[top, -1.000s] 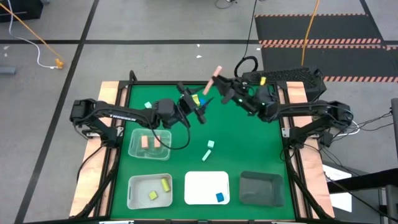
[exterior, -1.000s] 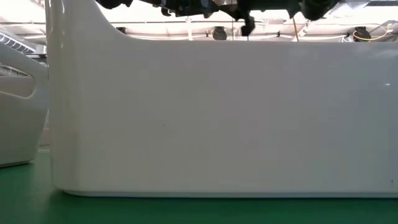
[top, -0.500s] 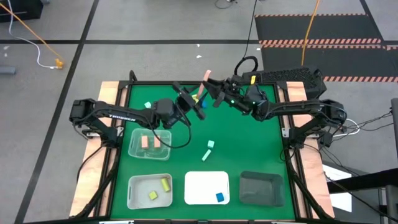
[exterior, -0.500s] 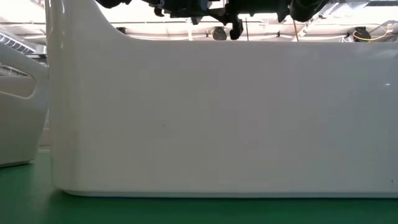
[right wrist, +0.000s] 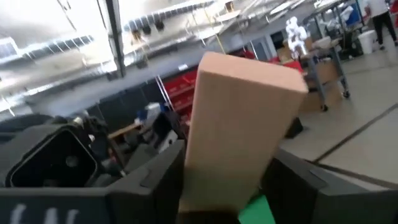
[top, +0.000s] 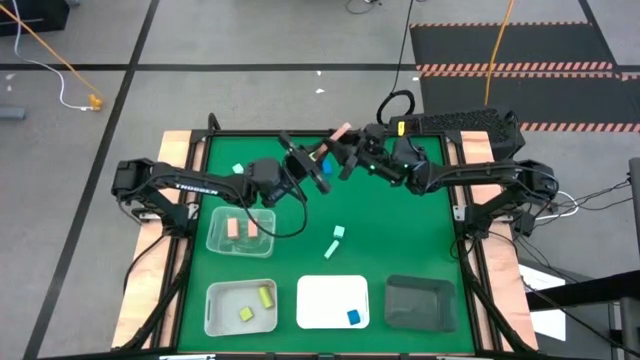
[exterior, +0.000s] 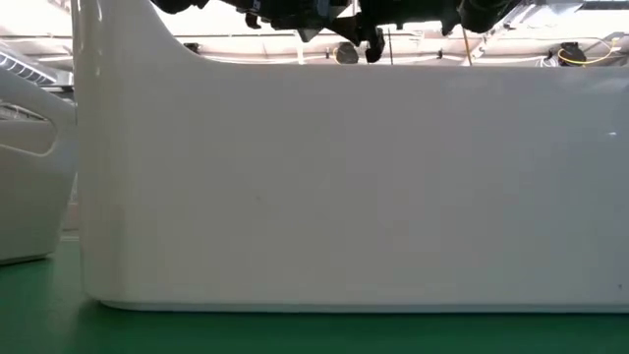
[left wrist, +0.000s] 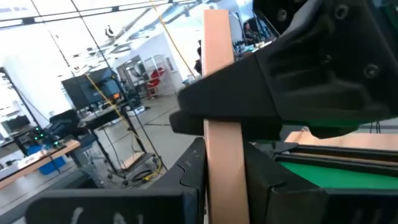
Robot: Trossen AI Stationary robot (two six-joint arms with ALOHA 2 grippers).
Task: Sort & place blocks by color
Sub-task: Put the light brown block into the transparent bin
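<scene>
Both grippers meet mid-air over table's [top: 400,230] far centre. Left gripper [top: 322,170] jaws pinch pink bar [left wrist: 222,124]; right gripper [top: 345,160] jaws flank the same bar, can't tell if gripping. Other blocks lie in trays [top: 240,310] near front.

A salmon-pink bar [left wrist: 222,118] of matt, smooth material, seemingly painted wood or plastic, is seen clamped between dark fingers [left wrist: 193,180] of matt plastic. The table [top: 400,230] is covered with a green, felt-like matt cloth, edged by pale bare wood. A glossy white plastic tray [exterior: 344,187] and a clear plastic tray [top: 240,232] are shown.
</scene>
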